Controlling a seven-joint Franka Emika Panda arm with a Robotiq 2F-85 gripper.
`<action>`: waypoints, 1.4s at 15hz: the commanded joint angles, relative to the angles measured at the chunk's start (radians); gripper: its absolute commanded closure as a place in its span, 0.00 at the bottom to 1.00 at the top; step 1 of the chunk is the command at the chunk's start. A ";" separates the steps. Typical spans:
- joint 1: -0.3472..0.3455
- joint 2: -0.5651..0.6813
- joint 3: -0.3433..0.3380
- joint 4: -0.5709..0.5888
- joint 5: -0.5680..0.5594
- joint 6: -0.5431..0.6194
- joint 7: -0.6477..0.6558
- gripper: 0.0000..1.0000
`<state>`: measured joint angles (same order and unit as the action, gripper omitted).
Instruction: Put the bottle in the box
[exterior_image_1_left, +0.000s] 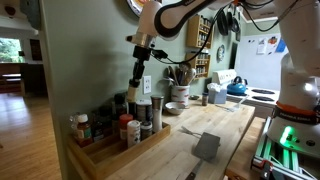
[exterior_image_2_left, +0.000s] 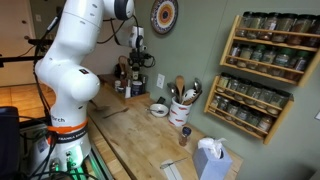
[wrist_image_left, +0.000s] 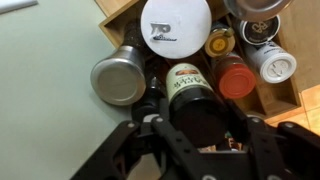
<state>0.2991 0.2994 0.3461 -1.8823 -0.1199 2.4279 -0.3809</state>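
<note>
The hand (wrist_image_left: 197, 128) clasps a dark bottle (wrist_image_left: 186, 88) with a green-labelled top, its fingers close on either side. The bottle hangs from the gripper among the spice jars in the wooden box (exterior_image_1_left: 118, 156), just beside a white-lidded jar (wrist_image_left: 175, 28) and a steel-lidded jar (wrist_image_left: 118, 80). The box sits on the wooden surface (exterior_image_1_left: 195, 125) against the wall.

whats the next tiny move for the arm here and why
Probably ease the gripper straight down a little, then open. The bottle looks gripped between its fingers, over the box and hemmed in by jars on both sides. A sideways move would risk knocking them. Its base has not landed yet.
</note>
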 joint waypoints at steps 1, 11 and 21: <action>0.002 0.067 0.005 0.055 0.021 -0.004 -0.019 0.69; -0.010 0.243 0.021 0.175 0.064 -0.034 -0.046 0.69; 0.006 0.290 0.013 0.238 0.090 -0.136 -0.008 0.69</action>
<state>0.2972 0.5694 0.3636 -1.6717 -0.0484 2.3446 -0.3996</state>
